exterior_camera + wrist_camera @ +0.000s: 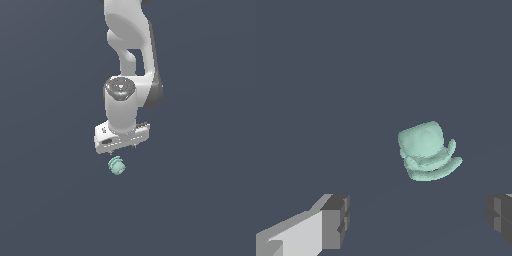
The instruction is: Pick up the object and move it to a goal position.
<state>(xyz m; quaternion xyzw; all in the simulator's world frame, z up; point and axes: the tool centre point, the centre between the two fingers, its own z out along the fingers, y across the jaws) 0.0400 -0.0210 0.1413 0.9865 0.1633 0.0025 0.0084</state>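
The white arm (127, 65) reaches down over the dark grey floor (45, 200), its gripper (122, 148) spread wide with both fingers (336, 220) apart and holding nothing; the small mint-green object (117, 165) lies on the floor just beside the fingertips, untouched

The object (117, 165) (427, 150) is a tiny mint-green piece, roughly cylindrical and knobbly, with a smooth blocky end and curved ridges ringing the other end. It lies tilted on the plain dark grey surface, near the middle of the exterior view, untouched, with nothing resting on it.
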